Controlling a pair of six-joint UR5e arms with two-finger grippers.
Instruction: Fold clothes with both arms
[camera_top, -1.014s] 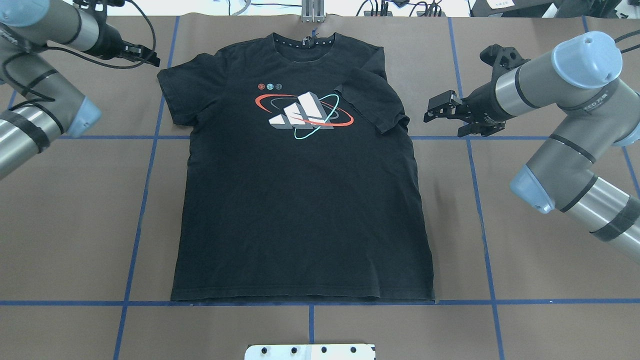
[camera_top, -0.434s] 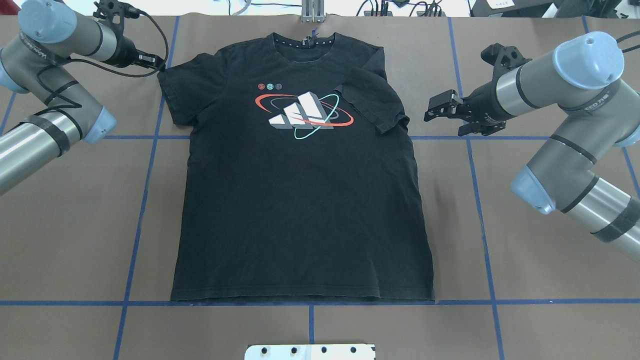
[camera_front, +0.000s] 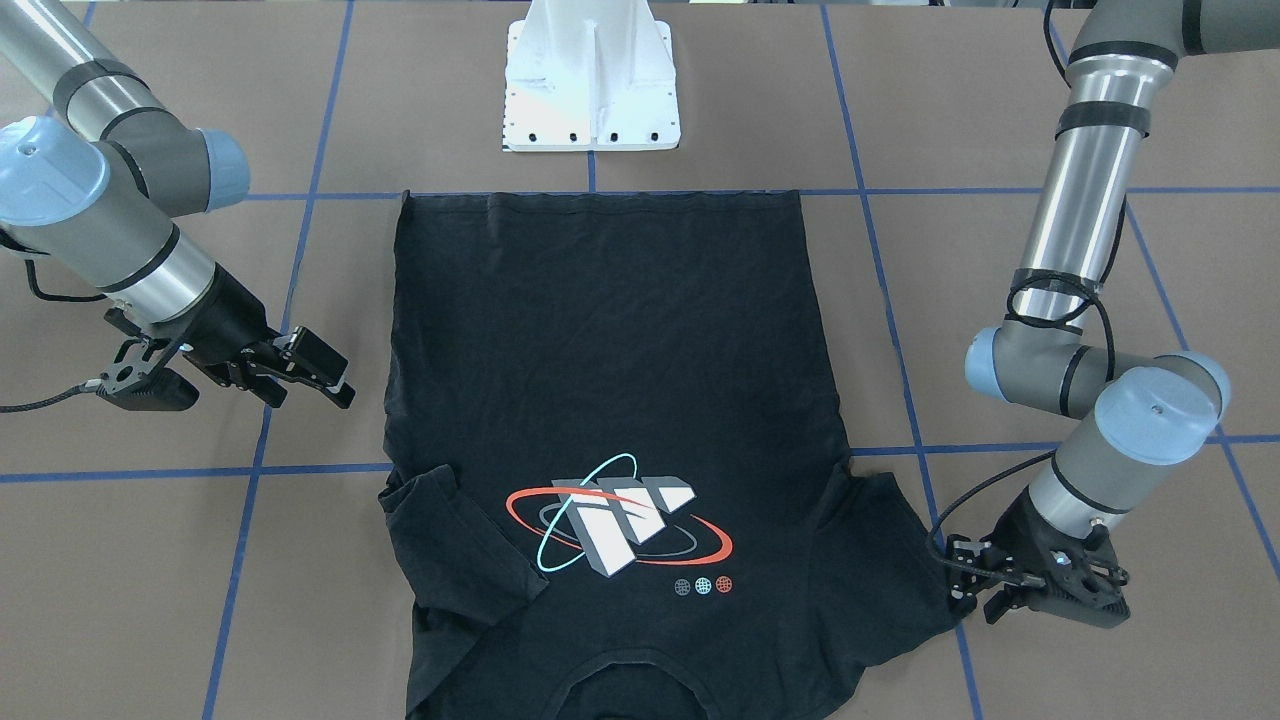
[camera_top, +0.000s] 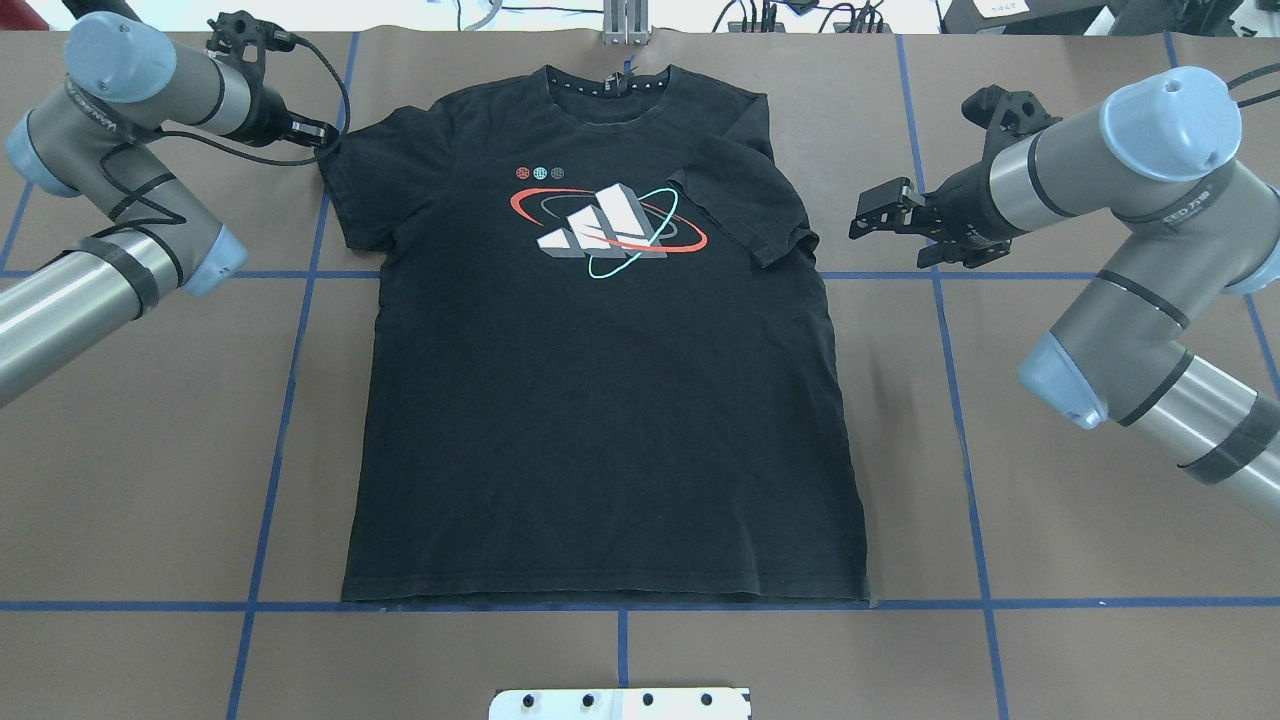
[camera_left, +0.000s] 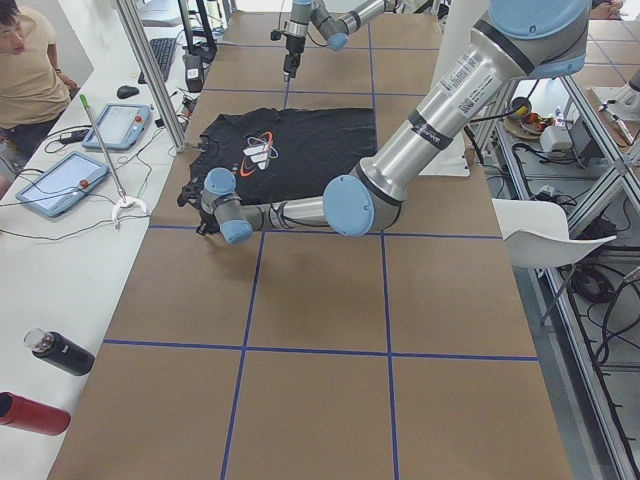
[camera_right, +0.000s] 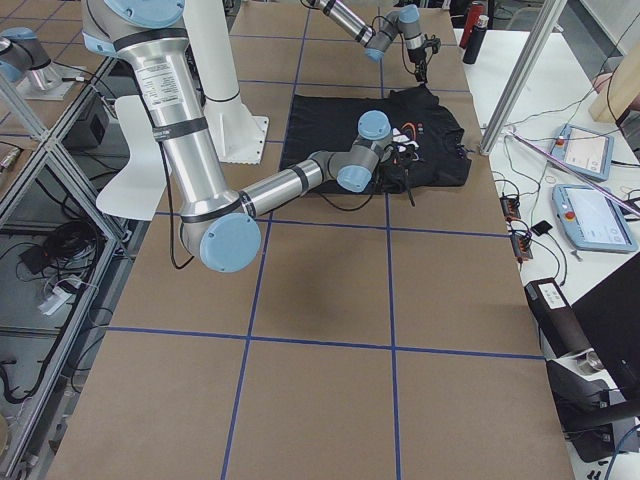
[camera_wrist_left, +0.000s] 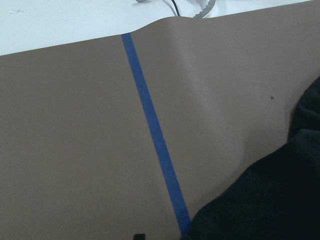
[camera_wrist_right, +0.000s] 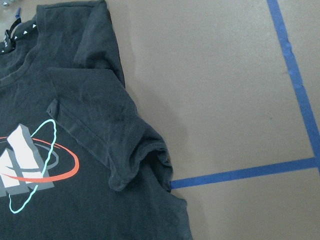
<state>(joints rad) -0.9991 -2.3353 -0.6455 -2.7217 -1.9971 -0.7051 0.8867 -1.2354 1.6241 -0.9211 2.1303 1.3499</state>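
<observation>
Brown paper covers the table (camera_top: 1080, 520), ruled into squares by blue tape lines (camera_top: 290, 400). From my console I see the black T-shirt (camera_top: 600, 430) lying flat in the middle, chest up with the orbit logo (camera_top: 605, 225) showing. Its collar is at the far edge and its hem runs along the near tape line, close to the white base plate (camera_front: 592, 80). The right sleeve (camera_top: 745, 205) is turned in over the chest, its corner just beside the logo's cyan ring; the left sleeve (camera_top: 350, 190) lies spread out flat. The left gripper (camera_top: 322, 132) sits low at the outer tip of that left sleeve — touching it or very nearly — and I cannot tell whether its fingers are parted or pressed together. The right gripper (camera_top: 885, 245) hangs just right of the folded sleeve, apart from the cloth — fingers spread, holding nothing. My right wrist camera looks down on that folded sleeve and a tape crossing beside it.
</observation>
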